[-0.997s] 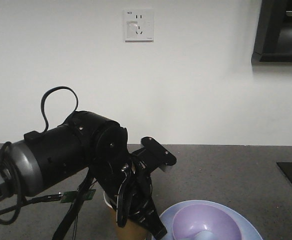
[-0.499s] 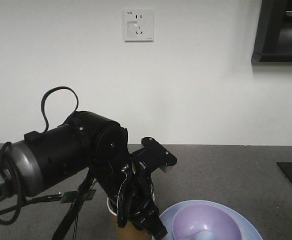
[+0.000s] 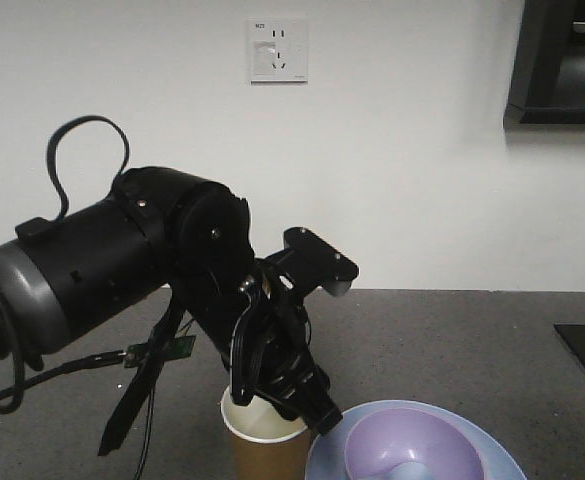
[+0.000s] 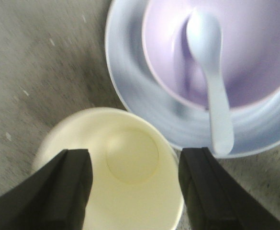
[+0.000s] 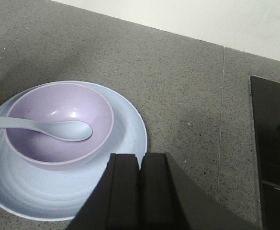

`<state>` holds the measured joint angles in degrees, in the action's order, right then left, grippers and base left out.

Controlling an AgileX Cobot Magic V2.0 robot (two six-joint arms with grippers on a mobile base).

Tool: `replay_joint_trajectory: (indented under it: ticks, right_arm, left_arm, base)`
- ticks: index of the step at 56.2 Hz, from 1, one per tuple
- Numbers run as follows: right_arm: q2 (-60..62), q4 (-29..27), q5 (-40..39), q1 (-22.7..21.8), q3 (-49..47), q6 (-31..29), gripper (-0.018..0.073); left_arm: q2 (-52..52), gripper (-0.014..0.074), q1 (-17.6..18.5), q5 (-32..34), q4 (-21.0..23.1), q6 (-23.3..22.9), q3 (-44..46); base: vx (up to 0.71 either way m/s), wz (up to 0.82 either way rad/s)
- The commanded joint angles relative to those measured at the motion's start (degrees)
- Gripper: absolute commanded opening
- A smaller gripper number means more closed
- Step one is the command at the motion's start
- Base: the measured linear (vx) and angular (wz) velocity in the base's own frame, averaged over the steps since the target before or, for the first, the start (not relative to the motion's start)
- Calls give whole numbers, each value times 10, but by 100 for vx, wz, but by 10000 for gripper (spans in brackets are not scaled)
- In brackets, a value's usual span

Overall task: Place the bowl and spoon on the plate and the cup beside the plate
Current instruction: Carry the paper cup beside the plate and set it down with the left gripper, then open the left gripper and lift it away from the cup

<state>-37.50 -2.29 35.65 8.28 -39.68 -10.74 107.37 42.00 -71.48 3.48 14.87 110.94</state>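
Note:
The brown paper cup (image 3: 262, 450) stands upright on the counter, just left of the pale blue plate (image 3: 328, 455). My left gripper (image 3: 280, 405) hangs open over the cup's mouth. In the left wrist view its fingers (image 4: 68, 187) overlap the cup (image 4: 111, 129), the left one over the mouth and the right one at the rim. The lavender bowl (image 5: 58, 105) sits on the plate (image 5: 125, 129), and the pale spoon (image 5: 58, 128) lies in the bowl with its handle over the rim. My right gripper (image 5: 140, 158) is shut and empty, hovering at the plate's near edge.
The grey stone counter (image 5: 178, 72) stretches around the plate. A black panel (image 5: 274, 143) lies flush at the right. A white wall with a socket (image 3: 277, 50) rises behind, and a dark cabinet (image 3: 562, 60) hangs at the upper right.
My left arm has risen, and its fingers have come up from around the cup's body to its rim. The cup stays standing beside the plate.

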Motion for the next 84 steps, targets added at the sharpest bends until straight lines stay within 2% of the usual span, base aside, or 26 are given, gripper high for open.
replay_joint_trajectory:
  ticks: [1, 7, 14, 18, 24, 34, 39, 46, 56, 66, 73, 84]
  right_arm:
    - [1, 4, -42, -1, -16, -1, -8]
    - [1, 5, -39, -1, -16, -1, -8]
    - [1, 5, -38, -1, -16, -1, -8]
    - [1, 5, -38, -1, -16, -1, -8]
    - [1, 5, -38, -1, -16, -1, -8]
    - [3, 0, -38, -1, -16, 3, -8]
    - [13, -2, -39, -1, -16, 3, -8]
    - [46, -2, -45, -1, -16, 1, -8]
    - [122, -9, -79, -1, 0, 0, -8]
    - [209, -28, -141, -1, 81, 0, -8]
    - [240, -23, -155, -1, 97, 0, -8]
    - [246, -26, -149, -1, 97, -1, -8]
  left_arm:
    - [-39, 520, 7, -3, 7, -6, 36]
    - [-56, 498, 12, -3, 6, -6, 50]
    - [-84, 378, 13, -1, 5, -6, 49]
    - [-103, 245, 13, -1, 4, -5, 49]
    - [-141, -9, 13, 22, 0, 1, 49]
    - [-207, -3, 10, 82, -15, 1, 39]
    - [-254, -1, 10, 116, -38, 0, -17]
    - [-338, 0, 10, 216, -60, -17, -176]
    - [-484, 0, 10, 435, -70, -101, -488]
    - [-590, 0, 10, 560, -70, -158, -693]
    - [-627, 0, 10, 617, -70, -162, -755]
    - [-639, 0, 10, 655, -70, -163, -769]
  base:
    - [0, 0]
    - [0, 0]
    - [0, 0]
    - [0, 0]
    - [0, 0]
    - [0, 0]
    - [0, 0]
    - [0, 0]
    - [0, 0]
    - [0, 0]
    - [0, 0]
    - [0, 0]
